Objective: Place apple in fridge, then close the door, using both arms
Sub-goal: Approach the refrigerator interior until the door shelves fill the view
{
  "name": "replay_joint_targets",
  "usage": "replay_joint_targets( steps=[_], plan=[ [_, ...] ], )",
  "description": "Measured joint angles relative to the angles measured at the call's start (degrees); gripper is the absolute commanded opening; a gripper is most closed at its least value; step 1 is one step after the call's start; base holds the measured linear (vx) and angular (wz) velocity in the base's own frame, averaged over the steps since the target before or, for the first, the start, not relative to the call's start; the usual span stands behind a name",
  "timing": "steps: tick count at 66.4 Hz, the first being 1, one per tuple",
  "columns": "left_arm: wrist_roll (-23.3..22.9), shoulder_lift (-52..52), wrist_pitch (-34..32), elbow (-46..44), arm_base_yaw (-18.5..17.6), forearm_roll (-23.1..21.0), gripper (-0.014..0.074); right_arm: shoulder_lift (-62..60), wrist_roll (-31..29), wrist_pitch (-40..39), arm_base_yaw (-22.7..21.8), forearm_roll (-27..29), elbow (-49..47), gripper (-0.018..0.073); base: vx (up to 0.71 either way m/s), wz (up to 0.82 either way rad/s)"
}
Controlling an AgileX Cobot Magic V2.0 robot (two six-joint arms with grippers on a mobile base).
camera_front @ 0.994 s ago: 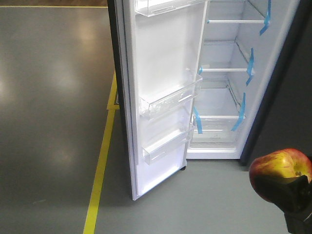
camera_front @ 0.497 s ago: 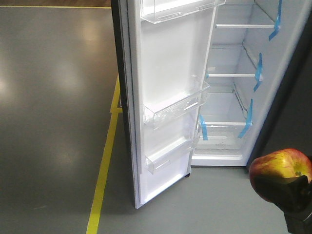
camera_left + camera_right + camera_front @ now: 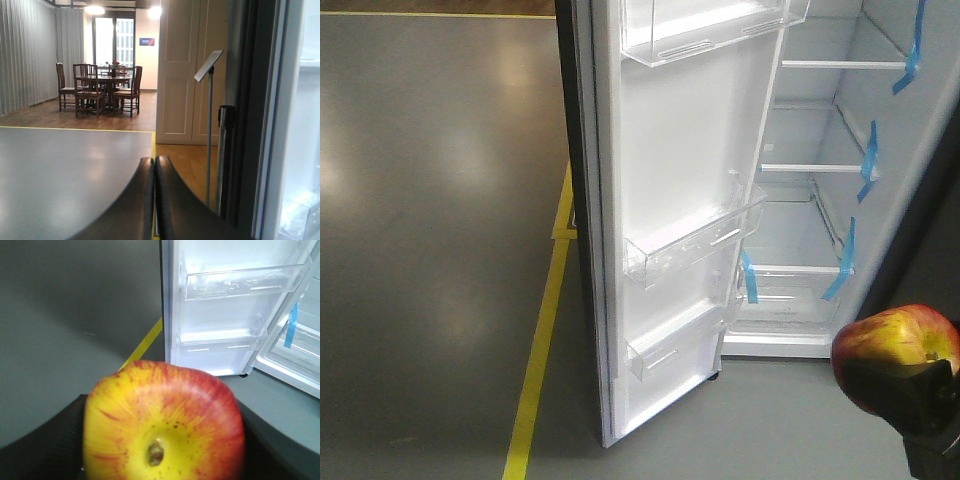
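Apple (image 3: 898,350), red with yellow-orange patches, sat at the near right edge of the front view, gripped by the right gripper (image 3: 902,392). Its black jaws were clenched around the lower half of the fruit. The right wrist view showed the stem dimple facing the camera and a dark finger on each side of the apple. It was held above the grey floor (image 3: 430,200), outside the fridge (image 3: 800,320) and nearer than its open compartment.

The fridge stood open at the far right. Its white interior showed glass shelves (image 3: 820,168) with strips of blue tape (image 3: 868,160) along the right wall and one more at the lower left edge. The door (image 3: 670,150) was swung out to the left of the compartment, white liner facing the camera. Clear bins (image 3: 690,245) were fixed to the liner: one at the top edge of the picture, one in the middle and one lower down. A yellow line (image 3: 542,340) ran along the floor just left of the door's foot.

The left gripper (image 3: 154,161) appeared only in its own wrist view. Its two curved black fingers (image 3: 172,200) were pressed together with nothing between them. It pointed over the grey floor, with the dark edge of the door close on its right. Far behind were a wooden dining table with chairs (image 3: 100,87), pale panelled doors and a sign stand (image 3: 209,67) on a thin pole.
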Motion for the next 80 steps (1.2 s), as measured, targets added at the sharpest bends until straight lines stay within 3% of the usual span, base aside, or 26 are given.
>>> replay_joint_targets(
  steps=[80],
  plan=[
    [0.0,0.0,0.0,0.0,0.0,0.0,-0.0006,0.0,0.0,0.0,0.0,0.0,0.0,0.0197,0.07,-0.01]
  ],
)
